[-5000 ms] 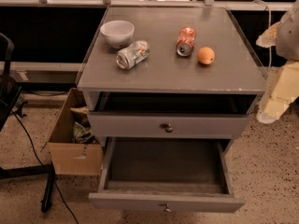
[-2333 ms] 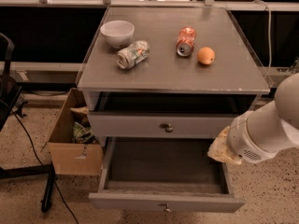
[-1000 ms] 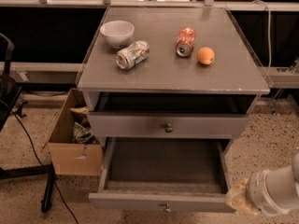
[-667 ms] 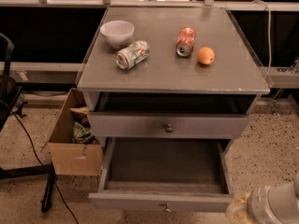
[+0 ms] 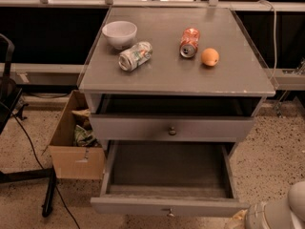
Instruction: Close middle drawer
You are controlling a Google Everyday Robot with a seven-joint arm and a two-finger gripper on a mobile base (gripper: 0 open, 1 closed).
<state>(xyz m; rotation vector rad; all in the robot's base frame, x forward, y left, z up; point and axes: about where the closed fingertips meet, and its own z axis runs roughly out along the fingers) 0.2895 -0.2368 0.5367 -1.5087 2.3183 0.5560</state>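
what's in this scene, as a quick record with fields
middle drawer: pulled far out, nothing seen inside
drawer above: out a little
gripper: bottom right of the view, beside the middle drawer's front right corner
tabletop: white bowl, silver can and red can on their sides, orange
floor, left: open cardboard box

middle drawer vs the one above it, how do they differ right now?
The middle drawer is pulled far out, its dark inside fully exposed; the upper drawer is open only slightly, showing a narrow dark gap under the top. The middle drawer's front sits lower and nearer the camera than the upper drawer's. Both are grey with plain flat fronts. The tool is at the bottom right, near the middle drawer's right front corner.
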